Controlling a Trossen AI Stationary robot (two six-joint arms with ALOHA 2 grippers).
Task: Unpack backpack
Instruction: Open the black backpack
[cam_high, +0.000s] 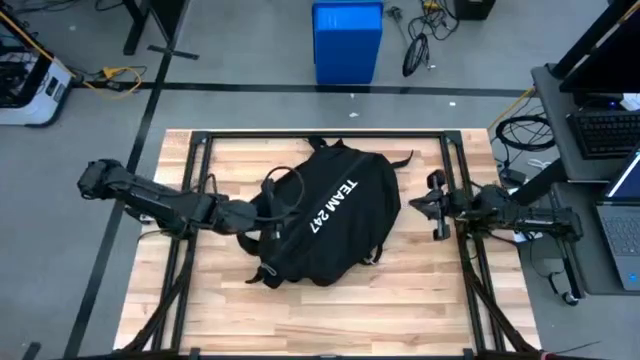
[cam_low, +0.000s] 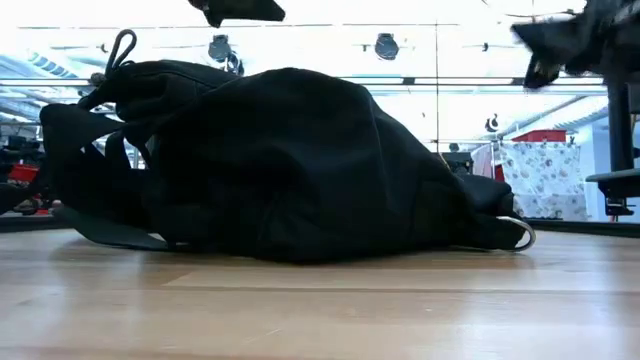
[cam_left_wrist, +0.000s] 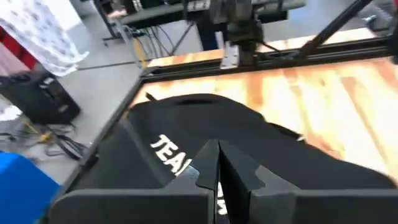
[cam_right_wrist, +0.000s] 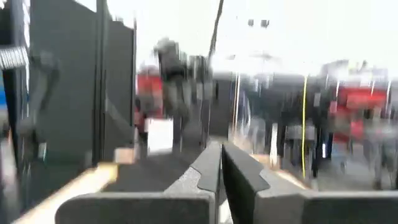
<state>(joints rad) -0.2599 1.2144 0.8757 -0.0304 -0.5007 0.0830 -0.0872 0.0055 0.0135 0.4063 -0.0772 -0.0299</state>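
Left gripper (cam_high: 262, 212) closed over backpack (cam_high: 335, 215)

The wooden desk (cam_high: 330, 310) stands on a grey floor (cam_high: 250, 110) marked with dark tape lines, and a blue bin (cam_high: 347, 42) stands beyond its far edge. A laptop (cam_high: 622, 235) and a keyboard (cam_high: 608, 130) sit at one side, with loose cables (cam_high: 418, 45) on the floor. In the low view, bright ceiling light fills the room.

Backpack (cam_high: 330, 220) black, white "TEAM 247" lettering; table (cam_high: 420, 300) light wood planks; bin (cam_high: 347, 42) blue.
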